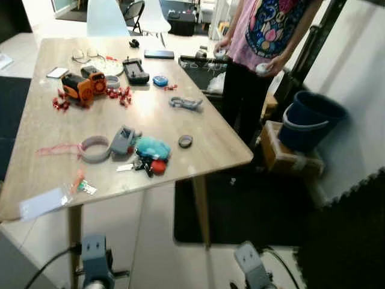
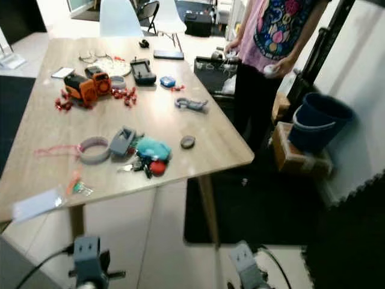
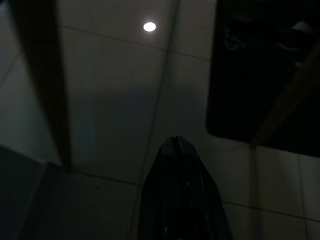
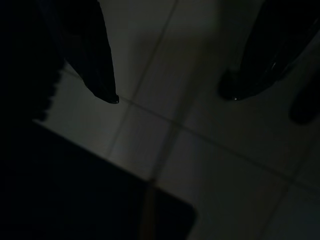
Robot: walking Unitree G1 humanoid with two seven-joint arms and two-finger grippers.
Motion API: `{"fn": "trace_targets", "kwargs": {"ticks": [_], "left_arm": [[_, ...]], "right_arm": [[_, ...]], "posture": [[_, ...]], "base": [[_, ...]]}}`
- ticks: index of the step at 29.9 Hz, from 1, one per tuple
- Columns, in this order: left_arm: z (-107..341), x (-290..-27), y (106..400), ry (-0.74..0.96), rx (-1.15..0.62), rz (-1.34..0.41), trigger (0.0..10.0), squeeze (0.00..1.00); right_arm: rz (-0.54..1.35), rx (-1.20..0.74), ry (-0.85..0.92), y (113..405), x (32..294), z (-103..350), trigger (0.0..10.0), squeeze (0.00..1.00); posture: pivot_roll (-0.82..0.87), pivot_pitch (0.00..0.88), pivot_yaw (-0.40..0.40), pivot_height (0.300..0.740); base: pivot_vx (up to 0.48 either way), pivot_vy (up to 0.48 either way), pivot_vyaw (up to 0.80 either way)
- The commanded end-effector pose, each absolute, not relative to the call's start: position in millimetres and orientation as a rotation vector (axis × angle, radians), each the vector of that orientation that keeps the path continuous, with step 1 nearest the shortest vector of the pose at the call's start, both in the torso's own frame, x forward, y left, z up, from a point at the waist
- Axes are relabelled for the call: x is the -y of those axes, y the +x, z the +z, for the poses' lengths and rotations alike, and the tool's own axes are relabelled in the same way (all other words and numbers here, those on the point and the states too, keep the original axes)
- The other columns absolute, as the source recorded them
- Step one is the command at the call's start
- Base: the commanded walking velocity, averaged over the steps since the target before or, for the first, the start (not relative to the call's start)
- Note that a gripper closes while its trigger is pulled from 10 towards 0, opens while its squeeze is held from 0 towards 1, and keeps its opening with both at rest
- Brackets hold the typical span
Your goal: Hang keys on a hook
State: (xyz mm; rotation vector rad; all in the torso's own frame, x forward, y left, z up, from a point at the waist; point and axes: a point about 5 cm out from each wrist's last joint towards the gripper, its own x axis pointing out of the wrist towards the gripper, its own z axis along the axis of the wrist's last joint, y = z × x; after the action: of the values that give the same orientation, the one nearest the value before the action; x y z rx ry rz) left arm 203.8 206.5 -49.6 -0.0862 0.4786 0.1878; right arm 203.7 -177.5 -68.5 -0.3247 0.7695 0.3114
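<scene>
A: What sits closest to the camera?

B: The two arms, hanging low at the foot of the head views. The left gripper (image 3: 181, 192) points at the tiled floor with its two black fingers pressed together into one wedge, nothing between them. The right gripper (image 4: 170, 95) also looks down at the floor, its fingers spread wide apart and empty.

A: Why so low?

B: I judge they are idle: nothing has been picked up yet, and the robot stands back from the table (image 1: 36, 180).

A: And the keys?

B: The keys (image 1: 143, 164) lie close to the table's near edge, about midway along it, in a small cluster with a red fob (image 1: 157, 167) and touching a teal pouch (image 1: 153, 147). Just beside them, toward the left, are a grey tape dispenser (image 1: 123, 141) and a grey ring (image 1: 94, 149). A small dark roll (image 1: 185, 141) lies toward the near right corner.

A: Farther out?

B: An orange tool (image 1: 78, 88) with red bits around it, a black case (image 1: 135, 70) and a phone (image 1: 159, 54) near the far edge. A person (image 1: 264, 42) stands beside the table's right edge, and a blue bucket (image 1: 310, 120) rests on a box (image 1: 286, 156) by the wall.

A: The hook?

B: It may be the grey hook-shaped piece lying on the table beyond the teal pouch, toward the right edge.
</scene>
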Motion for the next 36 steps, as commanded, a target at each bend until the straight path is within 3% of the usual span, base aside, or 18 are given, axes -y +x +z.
{"fn": "trace_targets", "kwargs": {"ticks": [1,30,36], "left_arm": [[-53.2,-207.5,199.3,-0.088,-0.505,0.197,10.0,0.0],[-53.7,-204.1,202.5,-0.053,-0.526,0.193,10.0,0.0],[-53.8,-203.8,202.3,-0.047,-0.525,0.192,10.0,0.0]], "right_arm": [[0.322,-0.789,-0.322,198.6,174.4,-71.9,10.0,0.0],[0.36,-0.797,-0.327,196.3,170.9,-73.3,10.0,0.0],[0.393,-0.792,-0.368,196.4,169.8,-73.1,10.0,0.0]], "posture": [[0.06,0.066,-0.088,0.74],[0.05,0.05,-0.081,0.74],[0.05,0.043,-0.081,0.74]], "base": [[0.0,0.0,0.0],[0.0,0.0,0.0],[0.0,0.0,0.75]]}}
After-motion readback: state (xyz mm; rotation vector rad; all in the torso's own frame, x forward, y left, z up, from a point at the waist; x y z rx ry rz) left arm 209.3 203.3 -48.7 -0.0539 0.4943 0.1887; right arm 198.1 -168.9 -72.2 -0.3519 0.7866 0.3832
